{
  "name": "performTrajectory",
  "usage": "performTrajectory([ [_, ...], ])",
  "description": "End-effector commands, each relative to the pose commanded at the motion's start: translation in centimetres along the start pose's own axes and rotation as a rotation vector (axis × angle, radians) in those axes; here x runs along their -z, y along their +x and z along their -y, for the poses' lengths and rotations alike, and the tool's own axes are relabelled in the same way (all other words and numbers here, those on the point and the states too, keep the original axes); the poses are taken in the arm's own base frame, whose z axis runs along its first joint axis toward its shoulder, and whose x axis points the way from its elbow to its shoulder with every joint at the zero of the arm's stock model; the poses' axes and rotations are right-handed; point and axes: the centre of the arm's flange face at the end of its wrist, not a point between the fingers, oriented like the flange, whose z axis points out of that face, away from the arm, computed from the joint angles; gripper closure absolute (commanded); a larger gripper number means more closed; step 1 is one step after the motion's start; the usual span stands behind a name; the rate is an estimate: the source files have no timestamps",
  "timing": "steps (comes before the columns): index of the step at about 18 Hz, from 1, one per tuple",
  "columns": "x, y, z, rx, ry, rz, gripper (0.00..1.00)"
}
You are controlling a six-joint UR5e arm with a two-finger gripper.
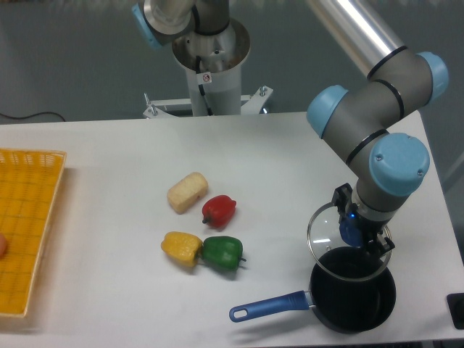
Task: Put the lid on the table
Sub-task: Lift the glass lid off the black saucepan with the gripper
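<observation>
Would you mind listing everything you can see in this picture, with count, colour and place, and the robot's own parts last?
lid: 1, clear glass with metal rim and blue knob, tilted above the saucepan's far rim, held at the knob
saucepan: 1, black with blue handle pointing left, front right of the table
table: 1, white, fills most of the view
yellow pepper: 1, yellow, centre, touching the green pepper
green pepper: 1, green, right of the yellow one
red pepper: 1, red, behind the green one
corn piece: 1, pale yellow, left of the red pepper
mesh tray: 1, yellow-orange, left edge
gripper: 1, dark, at the lid's knob
arm: 1, grey with light blue joints, right side
</observation>
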Motion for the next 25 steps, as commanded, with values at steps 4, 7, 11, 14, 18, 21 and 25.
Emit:
performTrajectory([
  [4, -0.3, 0.9, 0.0, 0.001, 0.0, -0.003, 0.48],
  [7, -1.1, 2.7, -0.8, -0.004, 0.0, 0.015, 0.48],
  [11, -0.9, 4.3, -1.7, -0.018, 0.03, 0.016, 0.48],
  [14, -0.6, 5.6, -2.1, -0.031, 0.029, 0.012, 0.48],
  [18, 0.1, 7.4, -3.9, -0.043, 0.026, 0.01, 0.48],
  [21, -0.3, 8.8, -5.5, -0.055, 0.03, -0.005, 0.48],
  [25, -1.7, 9.8, -6.1, -0.048, 0.025, 0.002, 0.48],
])
